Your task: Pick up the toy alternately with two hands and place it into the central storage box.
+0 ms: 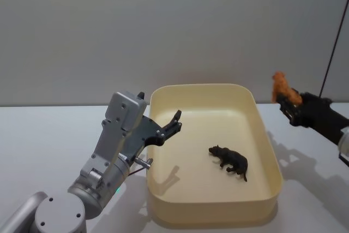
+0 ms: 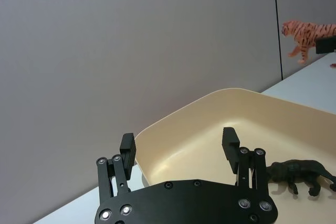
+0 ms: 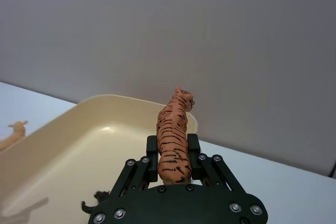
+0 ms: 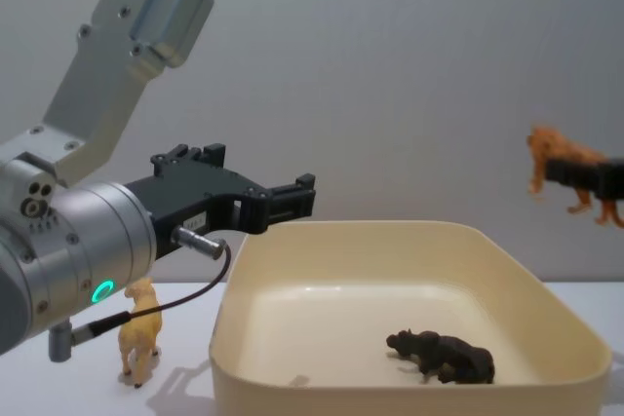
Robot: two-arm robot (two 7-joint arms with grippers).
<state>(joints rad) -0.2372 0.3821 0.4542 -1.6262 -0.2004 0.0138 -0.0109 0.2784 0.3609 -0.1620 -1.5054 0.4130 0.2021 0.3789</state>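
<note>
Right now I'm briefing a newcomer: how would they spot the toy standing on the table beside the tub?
Find the cream tub mid-table. Just outside its left wall, under the left arm, a small toy stands upright on the table. It is plain tan, unlike the dark toy inside the tub and the striped orange tiger in the right gripper.

Even light, moderately bright — soft shadows on table (image 1: 43, 135)
</note>
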